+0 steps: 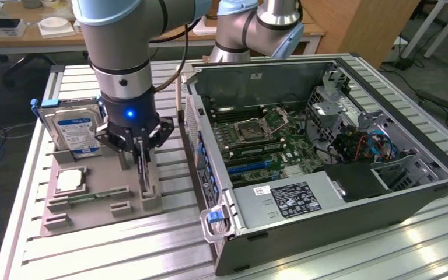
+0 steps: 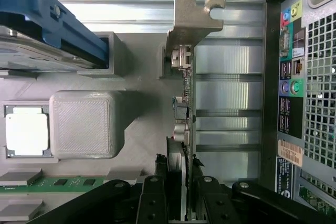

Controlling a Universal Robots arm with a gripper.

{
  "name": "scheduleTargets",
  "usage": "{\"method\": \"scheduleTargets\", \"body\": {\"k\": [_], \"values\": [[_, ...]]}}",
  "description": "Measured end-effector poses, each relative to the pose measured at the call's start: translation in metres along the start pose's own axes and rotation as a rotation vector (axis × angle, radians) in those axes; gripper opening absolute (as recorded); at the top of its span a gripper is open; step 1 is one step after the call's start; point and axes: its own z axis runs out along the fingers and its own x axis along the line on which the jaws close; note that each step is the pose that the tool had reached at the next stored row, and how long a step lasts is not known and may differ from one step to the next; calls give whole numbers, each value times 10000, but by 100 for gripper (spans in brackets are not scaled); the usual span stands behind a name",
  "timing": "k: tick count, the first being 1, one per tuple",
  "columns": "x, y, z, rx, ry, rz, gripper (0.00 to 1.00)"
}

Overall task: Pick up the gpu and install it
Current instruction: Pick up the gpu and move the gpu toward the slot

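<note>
Gripping the gpu [image 1: 143, 175], a thin flat green circuit card with a silver metal end bracket [image 2: 194, 19], the black two-fingered gripper [image 1: 142, 158] hangs low over the grey ribbed plastic fixture tray [image 1: 100, 219]. The jaws stand narrow, and the fingers [image 2: 152, 198] press on both faces of the card. The card stands on its edge in the tray's slotted posts and looks seated or barely raised.

The step in hand appears to be drawing the card out of its holder. Doing this well probably means a slow pull straight along the slots with the card held upright. Any twist could jam the lower edge or the bracket against a post.

In the wrist view the hold lies near the end away from the bracket. The far end may therefore sag or swing, so a square, firm grip matters more than speed.

The open black computer case [image 1: 255, 81] stands just beside the tray on the exterior view's right, so sideways drift that way risks a knock. The boxy silver hard drive [image 1: 76, 131] with its blue-white label stands in the tray on the gripper's other side, so the margin is thin that way too.
</note>
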Motion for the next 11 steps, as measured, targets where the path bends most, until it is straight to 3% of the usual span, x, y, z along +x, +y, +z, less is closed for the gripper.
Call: {"method": "scheduleTargets", "body": {"k": [11], "values": [[-1, 3, -153, 0, 0, 0, 27]]}}
